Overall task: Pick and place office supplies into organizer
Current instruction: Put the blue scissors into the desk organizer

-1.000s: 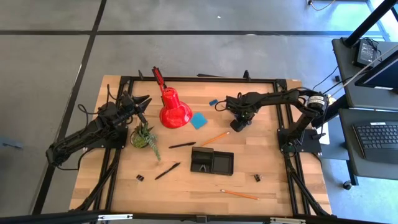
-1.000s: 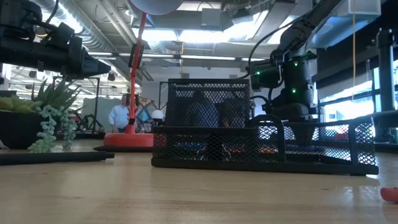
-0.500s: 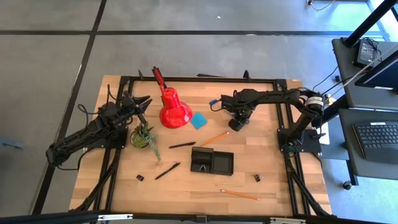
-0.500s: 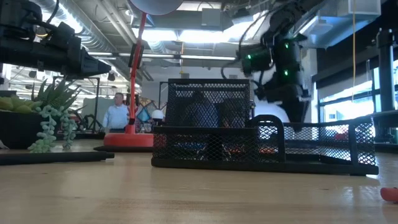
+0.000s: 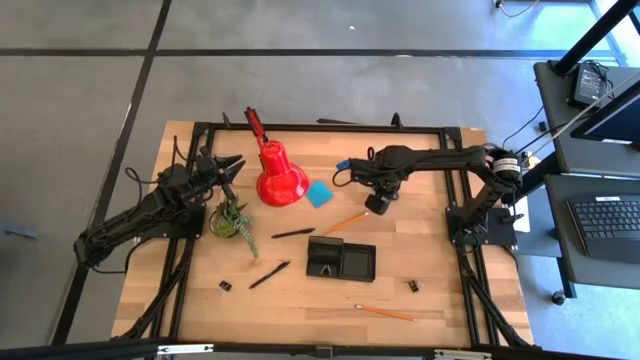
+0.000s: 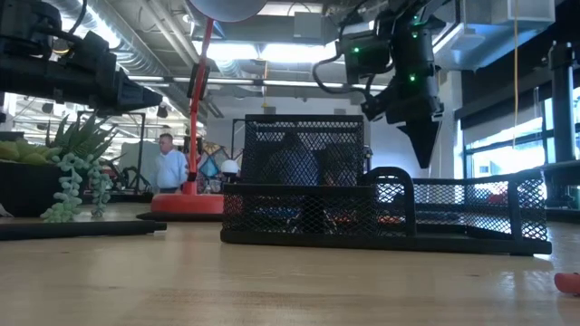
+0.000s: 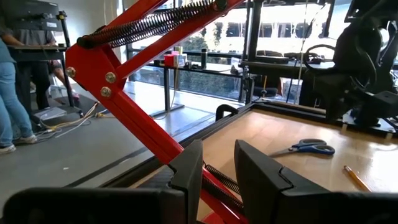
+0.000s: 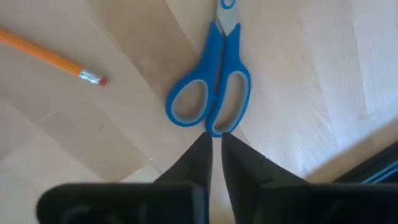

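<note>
- Hovering above the blue-handled scissors (image 8: 211,93), the right gripper (image 8: 214,149) has its fingers drawn to a narrow slit and grips nothing (the scissors lie flat on the table, beyond the organizer (image 5: 340,260)).
- Left gripper (image 7: 217,165), fingers slightly parted and empty, waits beside the red lamp (image 5: 278,175), far from the organizer.
- Nothing shows inside the organizer; pencils, pens, clips and note pad (image 5: 319,193) lie scattered around it.
- Compared with a second ago, the right arm has shifted slightly left and risen.
</note>
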Motion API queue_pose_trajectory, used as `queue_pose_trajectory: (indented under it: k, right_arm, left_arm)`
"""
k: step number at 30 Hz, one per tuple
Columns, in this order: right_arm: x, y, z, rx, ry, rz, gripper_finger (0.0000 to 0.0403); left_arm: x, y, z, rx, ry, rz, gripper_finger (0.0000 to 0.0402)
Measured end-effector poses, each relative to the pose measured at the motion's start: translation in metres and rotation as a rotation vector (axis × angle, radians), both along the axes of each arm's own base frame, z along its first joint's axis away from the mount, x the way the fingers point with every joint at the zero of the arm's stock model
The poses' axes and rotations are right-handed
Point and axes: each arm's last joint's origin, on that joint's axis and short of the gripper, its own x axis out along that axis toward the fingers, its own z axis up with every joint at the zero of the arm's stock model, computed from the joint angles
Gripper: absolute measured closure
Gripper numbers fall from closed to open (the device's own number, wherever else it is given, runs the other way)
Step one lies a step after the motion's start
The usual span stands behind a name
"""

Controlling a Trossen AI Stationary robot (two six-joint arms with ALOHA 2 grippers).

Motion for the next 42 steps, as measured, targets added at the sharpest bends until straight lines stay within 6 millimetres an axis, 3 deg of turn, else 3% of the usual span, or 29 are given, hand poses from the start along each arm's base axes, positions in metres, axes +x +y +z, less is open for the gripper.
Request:
queue_pose_trajectory:
  k: [8,14,19,25,36,42]
  right_arm:
    - [0.0,0.0,0.0,0.0,-0.004,-0.006,0.0343]
    - [-0.002,-0.001,-0.003,0.001,0.002,-0.041,0.0261]
    - [-0.013,-0.001,-0.024,0.094,0.023,-0.135,0.0216]
    - [-0.023,-0.011,-0.054,0.084,-0.049,-0.233,0.0218]
    - [-0.03,-0.025,-0.076,0.068,-0.143,-0.286,0.0236]
    - [-0.043,-0.027,-0.09,0.162,-0.19,-0.327,0.0237]
  left_arm:
    - [0.0,0.0,-0.001,-0.004,0.005,0.0,0.0313]
    - [0.0,0.0,-0.001,-0.005,0.004,0.0,0.0313]
    - [0.0,0.0,-0.001,-0.028,-0.011,-0.001,0.0313]
    - [0.0,0.0,-0.001,-0.041,-0.017,-0.014,0.0313]
    - [0.001,-0.001,-0.001,-0.043,-0.014,-0.032,0.0313]
    - [0.001,-0.001,-0.001,-0.043,-0.014,-0.032,0.0313]
